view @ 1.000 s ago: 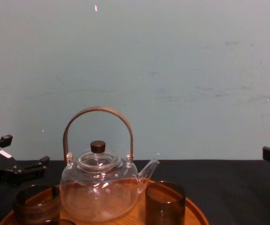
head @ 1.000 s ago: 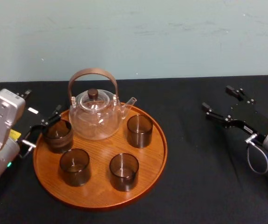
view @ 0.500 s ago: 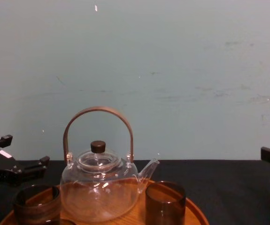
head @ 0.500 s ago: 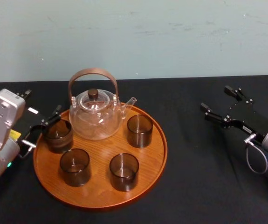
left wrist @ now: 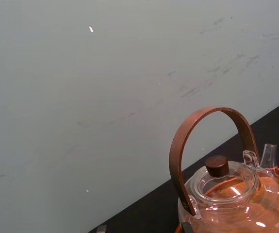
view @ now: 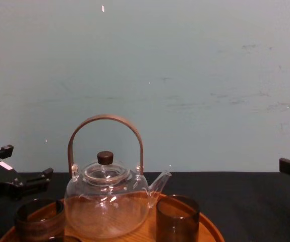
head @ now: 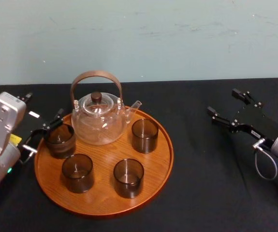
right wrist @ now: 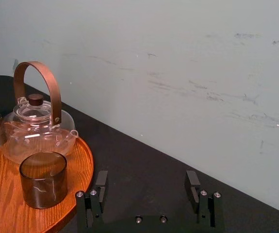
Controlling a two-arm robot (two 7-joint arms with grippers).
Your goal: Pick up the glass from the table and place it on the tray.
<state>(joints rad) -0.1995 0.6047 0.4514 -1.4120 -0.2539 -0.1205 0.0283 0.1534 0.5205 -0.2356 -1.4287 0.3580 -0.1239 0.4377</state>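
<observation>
Head view: tray (head: 160,159) sits left of centre on the black table (head: 201,183), its front rim close to the table's near side. Glass (head: 60,140) stands upright on the tray, just inside the left rim, beside the teapot (head: 97,121). Three other glasses (head: 128,177) also stand upright on the tray: front-left, front-right, and right of the teapot spout, each apart from its neighbours. Left gripper (head: 44,105) sits at the tray's left edge, just behind the glass, fingers spread and holding nothing. In the chest view the left gripper (view: 26,161) hangs a little above the glass (view: 39,218) rim, near finger just over it; contact cannot be told, though a gap seems to show. Right gripper (head: 223,101) hovers over bare table well to the right of the tray, fingers spread wide, nothing between them. Open cloth lies between the tray's right rim and this gripper, and more in front of it. Right wrist view: right gripper (right wrist: 146,182) over black cloth, the tray (right wrist: 83,160) rim curving near one finger but apart from it. Behind the teapot a strip of table runs to the wall (head: 177,38).
</observation>
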